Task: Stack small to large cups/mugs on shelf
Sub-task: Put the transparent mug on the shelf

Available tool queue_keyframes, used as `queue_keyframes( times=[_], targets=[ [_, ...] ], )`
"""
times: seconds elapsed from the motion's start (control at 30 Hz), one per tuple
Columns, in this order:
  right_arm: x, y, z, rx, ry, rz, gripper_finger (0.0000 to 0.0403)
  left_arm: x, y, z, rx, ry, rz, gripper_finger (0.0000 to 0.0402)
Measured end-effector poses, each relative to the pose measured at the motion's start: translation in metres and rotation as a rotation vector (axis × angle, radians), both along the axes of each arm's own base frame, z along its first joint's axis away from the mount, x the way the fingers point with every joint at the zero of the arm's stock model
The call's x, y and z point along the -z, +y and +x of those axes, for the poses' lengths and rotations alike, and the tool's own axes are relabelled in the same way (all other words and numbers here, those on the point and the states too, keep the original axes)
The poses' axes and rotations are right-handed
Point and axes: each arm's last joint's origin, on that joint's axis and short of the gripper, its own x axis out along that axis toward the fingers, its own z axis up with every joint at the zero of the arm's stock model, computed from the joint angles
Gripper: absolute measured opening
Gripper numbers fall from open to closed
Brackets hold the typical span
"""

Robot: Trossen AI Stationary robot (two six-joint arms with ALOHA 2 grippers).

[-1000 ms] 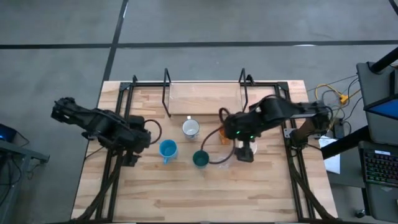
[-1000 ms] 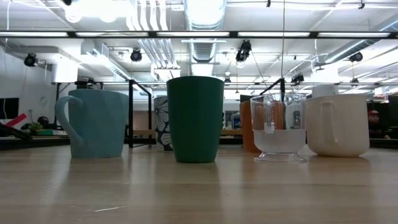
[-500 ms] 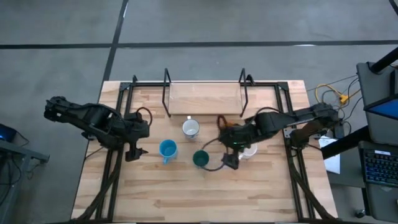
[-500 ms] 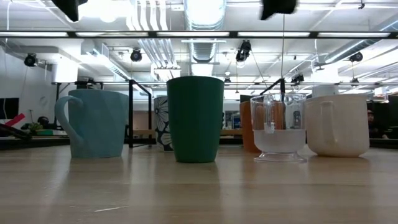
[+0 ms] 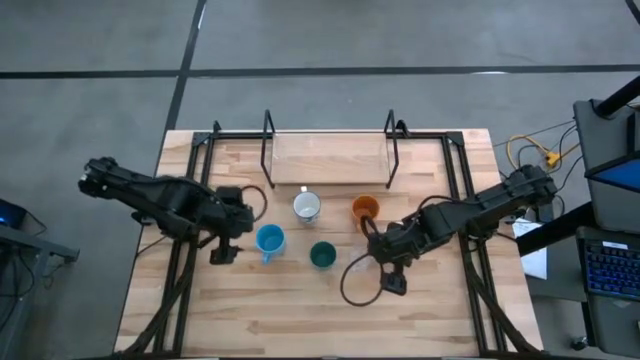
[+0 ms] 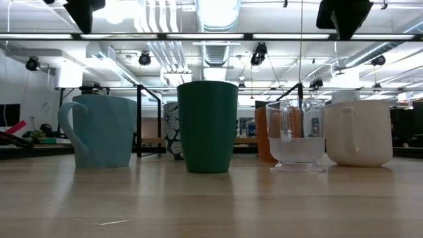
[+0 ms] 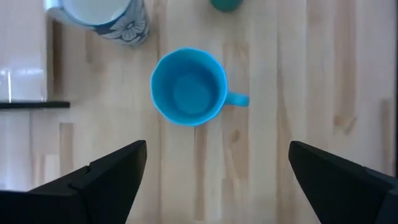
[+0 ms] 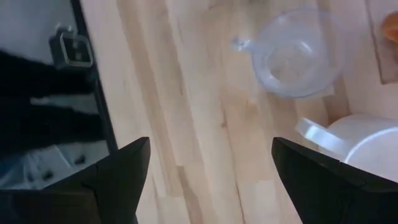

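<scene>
Several cups stand upright on the table. The light blue mug is just ahead of my open left gripper, which hovers above the table to its left. The whitish mug with a handle, the orange cup and the dark green cup stand mid-table. The clear glass and the white mug lie ahead of my open right gripper, which hangs above bare wood. The shelf sits at the far edge.
Black frame rails run along the table's left side and right side. The shelf's upright loops stand at its ends. A black cable hangs in a loop above the table by my right gripper. Bare wood lies toward the near edge.
My right gripper has come down and swung toward the near edge, off the white mug, rolling its wrist; it now shows at the top of the low view. My left gripper has sunk a little beside the light blue mug. No cup has moved.
</scene>
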Motion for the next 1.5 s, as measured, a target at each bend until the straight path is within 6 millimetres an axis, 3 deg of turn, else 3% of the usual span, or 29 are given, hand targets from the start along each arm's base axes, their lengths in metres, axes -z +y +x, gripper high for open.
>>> queue_keyframes(
  times=[0.27,0.53,0.67,0.87,1.03,1.5],
  targets=[
    [0.014,-0.003,0.009,-0.153,0.023,-0.004,0.0329,0.011,-0.006,0.019,0.114,0.026,0.055,0.0379],
    [0.033,-0.007,0.030,-0.232,0.078,0.019,0.0329,0.008,-0.014,0.044,0.159,-0.164,0.033,0.0379],
    [0.030,-0.009,0.042,-0.253,0.074,0.008,0.0329,0.010,-0.015,0.048,0.151,-0.157,0.034,0.0379],
    [0.024,-0.013,0.061,-0.285,0.083,-0.007,0.0329,0.006,-0.013,0.043,0.124,-0.167,0.018,0.0379],
    [0.035,-0.010,0.073,-0.305,0.104,0.007,0.0329,0.000,-0.010,0.034,0.097,-0.182,0.011,0.0379],
    [0.047,-0.030,0.086,-0.257,0.105,0.003,0.0329,-0.019,0.001,0.004,0.006,-0.242,-0.004,0.0379]
  ],
)
